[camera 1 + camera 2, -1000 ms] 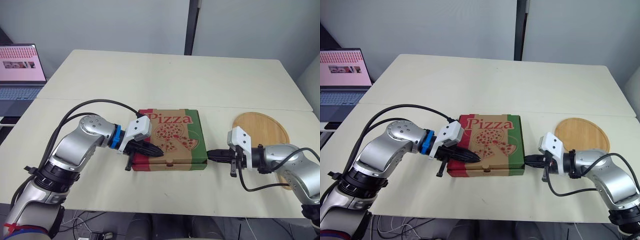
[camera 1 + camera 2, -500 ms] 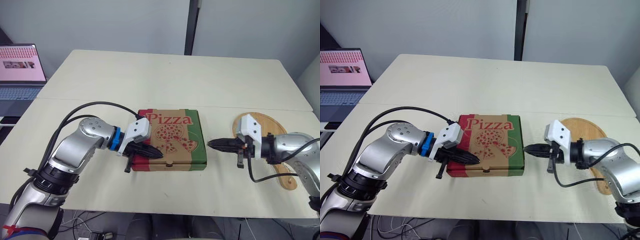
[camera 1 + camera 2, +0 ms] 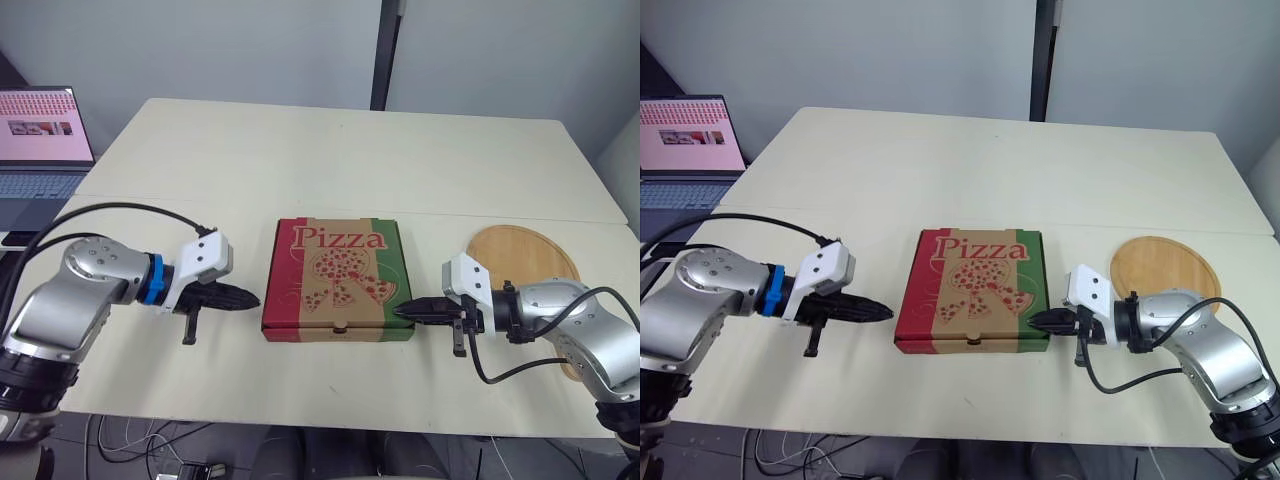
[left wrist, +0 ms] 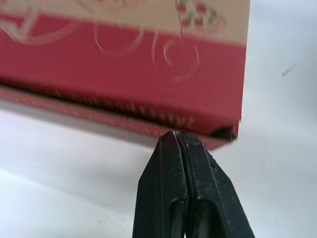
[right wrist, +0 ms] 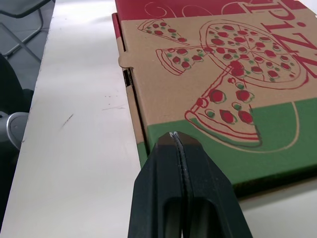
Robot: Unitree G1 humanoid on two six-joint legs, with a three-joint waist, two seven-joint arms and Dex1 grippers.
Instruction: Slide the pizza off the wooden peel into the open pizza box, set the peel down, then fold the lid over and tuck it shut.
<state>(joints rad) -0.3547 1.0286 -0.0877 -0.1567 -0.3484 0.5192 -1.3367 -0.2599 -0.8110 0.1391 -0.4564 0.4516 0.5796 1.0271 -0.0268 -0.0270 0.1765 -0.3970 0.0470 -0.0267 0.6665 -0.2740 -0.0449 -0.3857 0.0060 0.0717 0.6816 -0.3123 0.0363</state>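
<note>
Left tool, clenched empty, has backed to 9 o'clock of the pizza box, right tool clenched at 4 o'clock: box looks tucked shut.

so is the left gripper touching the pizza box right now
Apart. The left eye view shows a thin strip of bare table between the left gripper and the pizza box.

txt: "Pizza" | on: pizza box lid, red script | laptop screen: unreadable
</note>
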